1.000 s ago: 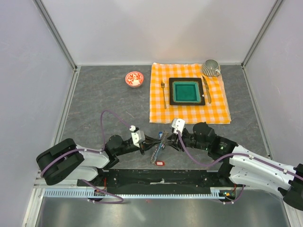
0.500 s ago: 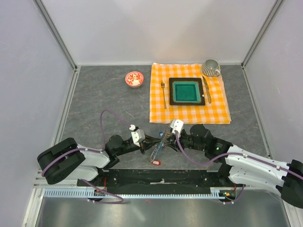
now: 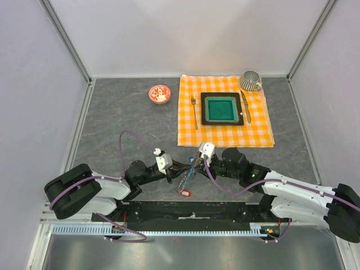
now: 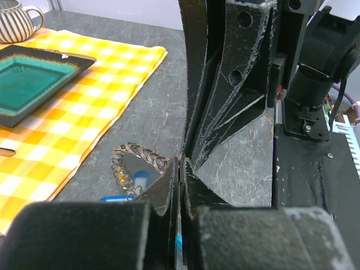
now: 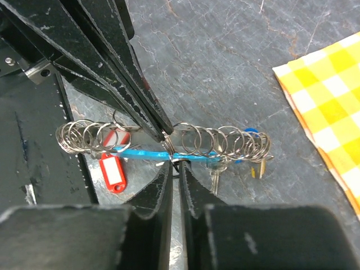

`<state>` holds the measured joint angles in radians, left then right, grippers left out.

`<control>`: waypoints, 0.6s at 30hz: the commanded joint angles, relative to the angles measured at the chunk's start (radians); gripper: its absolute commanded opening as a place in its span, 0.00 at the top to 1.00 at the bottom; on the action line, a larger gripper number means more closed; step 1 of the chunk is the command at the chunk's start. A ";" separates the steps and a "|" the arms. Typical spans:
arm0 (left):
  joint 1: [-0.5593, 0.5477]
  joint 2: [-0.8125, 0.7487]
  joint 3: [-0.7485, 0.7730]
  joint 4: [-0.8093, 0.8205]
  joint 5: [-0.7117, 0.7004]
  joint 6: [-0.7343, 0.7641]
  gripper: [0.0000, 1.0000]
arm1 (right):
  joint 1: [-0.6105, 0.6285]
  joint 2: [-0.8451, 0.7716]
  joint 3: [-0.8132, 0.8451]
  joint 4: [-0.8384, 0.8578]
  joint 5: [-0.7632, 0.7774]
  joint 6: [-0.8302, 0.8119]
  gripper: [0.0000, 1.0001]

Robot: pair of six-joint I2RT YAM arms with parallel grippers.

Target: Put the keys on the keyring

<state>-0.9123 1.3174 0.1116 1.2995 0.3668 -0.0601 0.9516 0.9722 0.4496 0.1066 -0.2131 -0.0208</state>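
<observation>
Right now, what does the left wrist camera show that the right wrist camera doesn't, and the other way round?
Only the left wrist view shows the striped mug and the teal plate sitting on the cloth. Only the right wrist view shows the red tag and a small metal key hanging below the rings. Both show the keyring with its cyan piece, the yellow checked cloth and the grey table.
</observation>
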 commanded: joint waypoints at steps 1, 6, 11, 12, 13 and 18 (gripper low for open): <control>-0.005 -0.001 0.010 0.363 -0.029 -0.009 0.98 | 0.001 0.011 -0.003 0.056 -0.022 0.010 0.95; -0.005 0.006 0.013 0.363 -0.023 -0.017 0.98 | 0.006 0.014 0.001 0.071 -0.040 0.018 1.00; -0.005 0.006 0.016 0.363 -0.019 -0.023 0.98 | 0.010 0.029 0.004 0.108 -0.057 0.050 1.00; -0.005 0.006 0.016 0.363 -0.017 -0.024 0.98 | 0.013 0.033 0.008 0.113 -0.058 0.053 1.00; -0.005 0.006 0.016 0.363 -0.017 -0.024 0.98 | 0.013 0.036 0.008 0.119 -0.058 0.055 1.00; -0.007 0.002 0.016 0.363 -0.015 -0.032 0.98 | 0.016 0.051 0.011 0.150 -0.074 0.065 1.00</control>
<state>-0.9123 1.3174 0.1116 1.2999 0.3595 -0.0696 0.9604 1.0161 0.4492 0.1711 -0.2588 0.0216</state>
